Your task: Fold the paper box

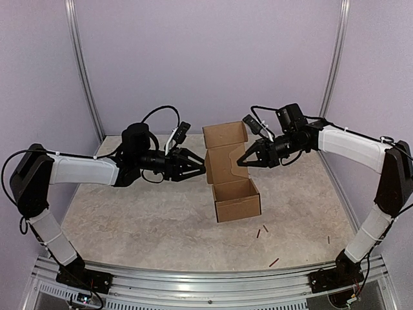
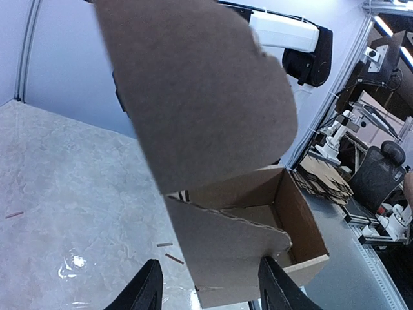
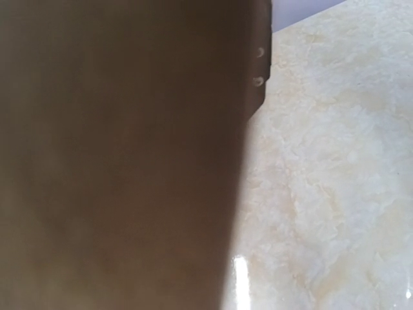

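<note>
Risk first: the paper box (image 1: 231,171) is held half-folded in the air above the middle of the table (image 1: 129,219), between the two arms. Its open tray end is turned toward the near edge and the lid panel is raised at the far end.

The right gripper (image 1: 243,161) is pressed together, and it looks to be pinched on the right edge of the box's middle panel. That can't be fully confirmed, since the right wrist view is more than half blocked by brown cardboard. The left gripper (image 1: 202,170) is spread apart at the box's left side. In its wrist view a wavy-edged side flap (image 2: 226,245) is seen lying between the fingers (image 2: 151,287), not clamped as far as can be told.

What could go wrong:
- The box seems to be held up by that one thin pinch. If the bite is shallow, the box could be dropped and the fold lost.
- If the side flap is pushed in off its score line, a crease could be put in the wrong spot, or the flap jammed against the tray wall.
- The box is light and isn't pinned down, so it could simply be shoved sideways by the left fingers instead of being folded.

A few small dark sticks (image 1: 261,231) are scattered on the table below, and the box could land on them if it gets lowered that way.
</note>
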